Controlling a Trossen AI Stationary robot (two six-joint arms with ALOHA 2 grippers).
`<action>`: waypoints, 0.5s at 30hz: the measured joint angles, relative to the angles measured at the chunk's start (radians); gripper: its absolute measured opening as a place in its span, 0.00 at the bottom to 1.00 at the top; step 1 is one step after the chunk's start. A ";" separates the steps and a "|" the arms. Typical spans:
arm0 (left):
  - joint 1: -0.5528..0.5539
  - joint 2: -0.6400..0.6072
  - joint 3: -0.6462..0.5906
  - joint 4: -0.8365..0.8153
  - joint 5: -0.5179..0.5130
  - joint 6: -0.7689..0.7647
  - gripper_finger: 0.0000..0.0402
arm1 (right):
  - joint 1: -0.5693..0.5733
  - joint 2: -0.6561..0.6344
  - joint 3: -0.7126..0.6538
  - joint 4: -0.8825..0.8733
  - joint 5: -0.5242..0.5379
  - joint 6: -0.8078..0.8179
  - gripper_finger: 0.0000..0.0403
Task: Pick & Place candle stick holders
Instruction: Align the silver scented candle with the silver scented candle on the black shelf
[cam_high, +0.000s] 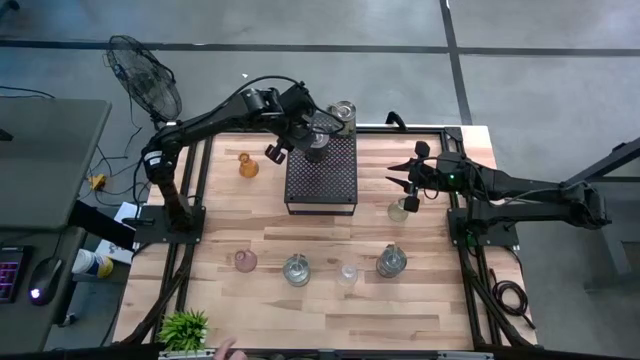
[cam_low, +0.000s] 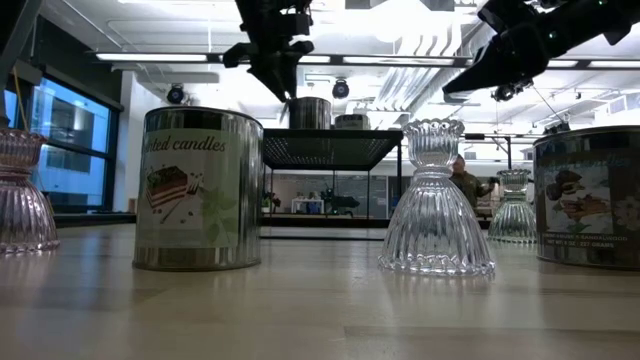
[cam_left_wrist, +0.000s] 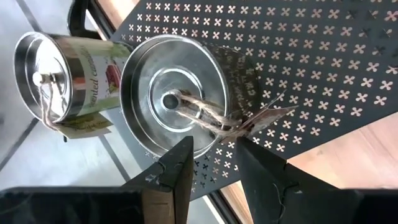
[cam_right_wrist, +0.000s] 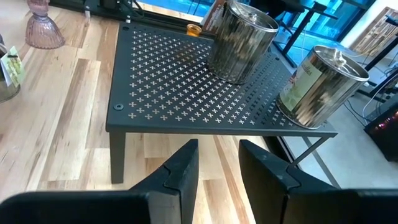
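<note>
From above, the left gripper (cam_high: 316, 140) is seen over the far end of the black tray (cam_high: 322, 190), directly above a silver can (cam_high: 317, 152) standing on it, and a second can (cam_high: 343, 110) stands at the tray's far corner. The right gripper (cam_high: 412, 178) is held beside the tray's right edge, with a clear glass holder (cam_high: 399, 210) just beside its fingers on the wood. An amber holder (cam_high: 247, 165) stands left of the tray, and a pink holder (cam_high: 245, 261), a clear one (cam_high: 296, 270) (cam_high: 347, 272) and two silver cans (cam_high: 391, 262) are lined up along the near side. At table height, a ribbed clear holder (cam_low: 436, 205) is seen beside a labelled can (cam_low: 198, 190). In the left wrist view, the parted fingers (cam_left_wrist: 177, 171) are empty, and the can's lid (cam_left_wrist: 174, 93) with its twine lies just beyond their tips. In the right wrist view, the fingers (cam_right_wrist: 180, 171) are spread and grasp nothing, pointed at the tray's edge (cam_right_wrist: 186, 126).
</note>
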 joint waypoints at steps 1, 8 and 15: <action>0.000 0.002 0.000 0.005 0.003 0.006 0.29 | 0.000 0.000 0.000 0.001 0.000 0.000 0.27; 0.000 0.032 0.000 0.033 -0.029 0.011 0.29 | 0.000 0.000 0.000 0.000 0.000 0.000 0.27; 0.000 0.032 0.000 0.032 -0.032 0.011 0.23 | 0.000 0.000 0.000 -0.009 0.000 -0.002 0.27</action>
